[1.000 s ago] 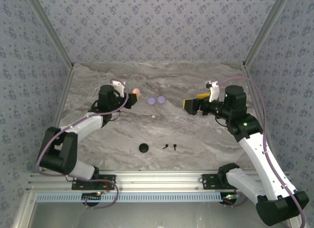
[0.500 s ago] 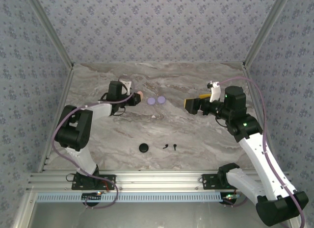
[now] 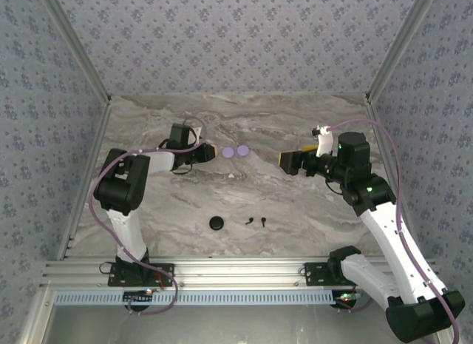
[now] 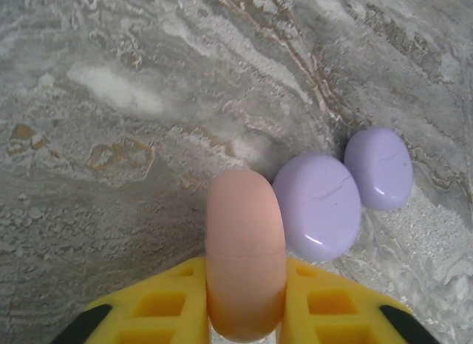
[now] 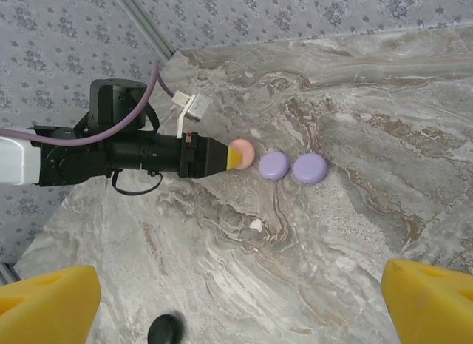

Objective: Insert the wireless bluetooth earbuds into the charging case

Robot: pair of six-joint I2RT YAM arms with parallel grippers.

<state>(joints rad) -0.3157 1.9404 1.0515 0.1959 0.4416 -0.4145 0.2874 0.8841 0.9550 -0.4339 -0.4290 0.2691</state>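
Enclosing the scene, blue-grey floral-papered walls (image 3: 236, 41) rise around a grey marbled stone surface (image 3: 310, 211). The left fingers (image 4: 325, 307) are closed on a pale pink oval plastic case (image 4: 244, 262), just beside two lilac oval cases (image 4: 318, 207). The right fingers (image 5: 52, 299) stand wide apart, empty. The top view adds a black round case (image 3: 216, 223) and tiny black stemmed earbuds (image 3: 256, 222), lying well apart from the lilac pair, toward the arm bases.

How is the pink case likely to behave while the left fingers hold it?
It probably slips easily: the pink case looks smooth and rounded, and the left fingers touch only its curved sides. It seems stiff, showing no dent where squeezed. Set down on edge, it would likely tip flat.
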